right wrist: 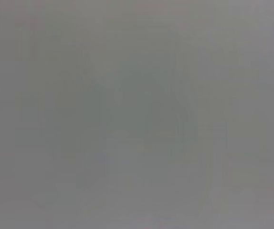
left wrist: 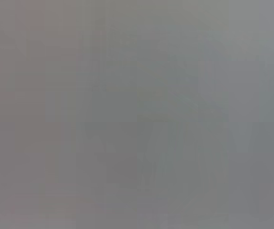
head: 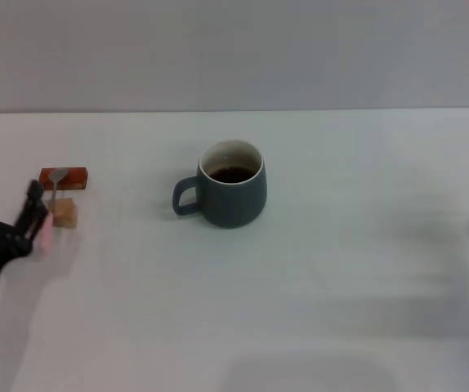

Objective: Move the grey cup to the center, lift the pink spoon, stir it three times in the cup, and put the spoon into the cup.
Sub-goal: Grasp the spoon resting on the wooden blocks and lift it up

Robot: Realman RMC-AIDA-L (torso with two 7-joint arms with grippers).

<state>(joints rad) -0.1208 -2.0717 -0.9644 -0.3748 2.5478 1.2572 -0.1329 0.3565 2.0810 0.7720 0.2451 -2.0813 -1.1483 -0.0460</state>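
The grey cup [head: 233, 196] stands upright near the middle of the table, handle toward my left, with dark liquid inside. The pink spoon [head: 55, 193] lies at the far left. Its metal bowl rests on a red-brown block [head: 74, 177], its shaft crosses a tan block [head: 65, 212], and its pink handle end reaches toward me. My left gripper [head: 6, 198] is open at the left edge, with one finger [head: 34, 204] right beside the pink handle end and not closed on it. My right gripper is out of view. Both wrist views show only a plain grey blur.
The white table [head: 316, 286] runs back to a pale wall. A faint shadow lies near the table's front edge.
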